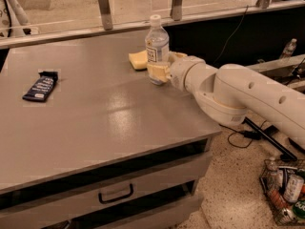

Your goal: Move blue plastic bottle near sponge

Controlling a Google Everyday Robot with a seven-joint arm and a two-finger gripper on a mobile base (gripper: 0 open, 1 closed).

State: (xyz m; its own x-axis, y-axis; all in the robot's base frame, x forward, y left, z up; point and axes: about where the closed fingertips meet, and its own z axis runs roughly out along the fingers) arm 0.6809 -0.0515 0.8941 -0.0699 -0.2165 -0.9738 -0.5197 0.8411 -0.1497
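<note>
The blue plastic bottle (156,44), clear with a white cap and white label, stands upright at the table's far right. The pale yellow sponge (137,60) lies right behind it to the left, partly hidden by it and about touching. My gripper (161,69) reaches in from the right. Its pale fingers (156,72) are closed around the bottle's lower half. The white arm (238,97) stretches off to the right past the table edge.
A dark snack bar wrapper (40,86) lies at the left of the grey table (105,128). A railing (105,6) runs behind the table. Drawers sit under the front edge. A basket of cans (283,190) stands on the floor at lower right.
</note>
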